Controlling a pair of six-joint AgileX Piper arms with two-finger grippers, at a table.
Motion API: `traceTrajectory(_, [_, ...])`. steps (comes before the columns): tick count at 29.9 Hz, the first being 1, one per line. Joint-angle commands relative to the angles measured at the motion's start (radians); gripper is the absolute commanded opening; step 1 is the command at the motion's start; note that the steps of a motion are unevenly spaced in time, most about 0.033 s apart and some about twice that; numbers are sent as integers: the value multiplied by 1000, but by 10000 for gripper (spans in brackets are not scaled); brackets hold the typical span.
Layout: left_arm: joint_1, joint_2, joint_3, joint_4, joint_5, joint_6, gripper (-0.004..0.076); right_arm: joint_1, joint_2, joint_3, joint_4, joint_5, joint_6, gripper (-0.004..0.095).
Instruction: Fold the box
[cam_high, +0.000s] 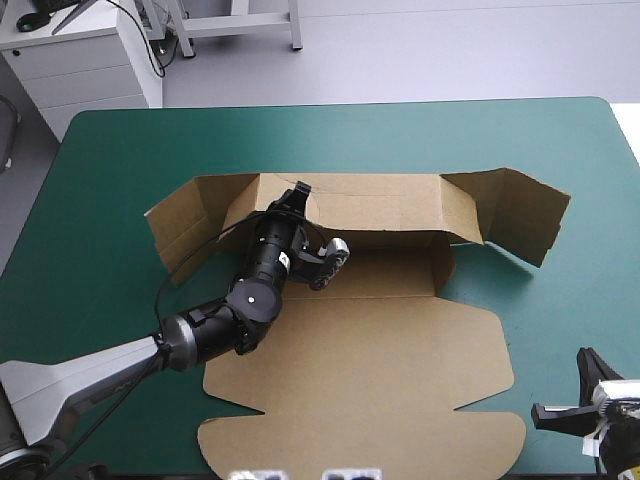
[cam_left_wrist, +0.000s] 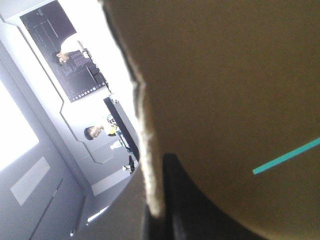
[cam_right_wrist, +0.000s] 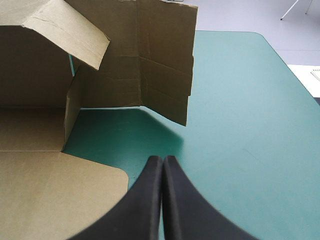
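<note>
**Left gripper pinches the far wall; right waits shut**

The teal-green table (cam_high: 560, 330) has open room on the right gripper's side. The box (cam_high: 370, 370) lies mid-table with its lid flat, its far wall raised and its side flaps splayed. The left gripper (cam_high: 297, 194) pinches the far wall's top edge between its fingers, probably to steady it for tucking. The right gripper (cam_right_wrist: 163, 162) has its fingers pressed together. The right flap stands ahead of it, with bare cover between.
</note>
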Motion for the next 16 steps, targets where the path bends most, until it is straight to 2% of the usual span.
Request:
traceTrajectory(1, [-11, -54, -5, 20, 52, -100, -8, -10, 23, -25, -6, -72, -7, -19])
traceTrajectory(5, [-40, -85, -3, 13, 71, -191, -8, -10, 23, -25, -6, -72, -7, -19])
traceTrajectory(7, [-60, -91, -3, 4, 114, -219, -8, -10, 23, -25, -6, -72, -7, -19])
traceTrajectory(12, [-80, -98, -1, -110, 156, -224, -8, -10, 23, -25, -6, -72, -7, -19])
traceTrajectory(16, [-80, -98, -1, -98, 169, -224, -8, -10, 23, -25, -6, -72, -7, -19])
